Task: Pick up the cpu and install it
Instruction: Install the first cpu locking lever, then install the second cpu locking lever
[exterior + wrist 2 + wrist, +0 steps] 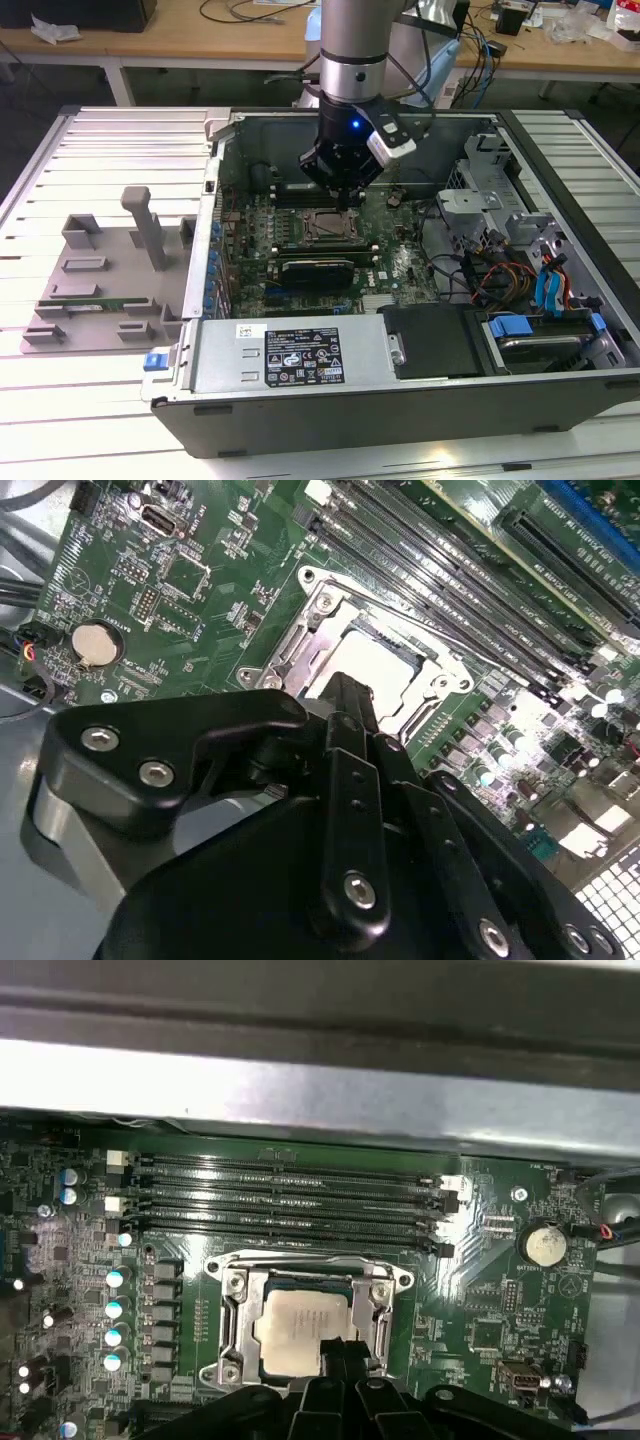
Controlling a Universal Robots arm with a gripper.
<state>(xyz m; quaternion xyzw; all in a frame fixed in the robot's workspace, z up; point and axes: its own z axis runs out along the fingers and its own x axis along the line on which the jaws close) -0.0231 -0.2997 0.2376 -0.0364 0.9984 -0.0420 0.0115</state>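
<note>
Chip [298, 1332] lies in the socket [305, 1328] on the motherboard [300, 255]; gripper [345, 1355] hangs just above, fingers together.

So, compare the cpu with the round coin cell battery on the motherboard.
The cpu is square with a pale metal top; the coin cell battery is a round silvery disc. The cpu is the larger of the two. The cpu lies inside the metal socket frame, with the gripper right over one edge; the battery sits apart in a black holder with a cable plug right beside it. Both lie flat on the green motherboard.
</note>
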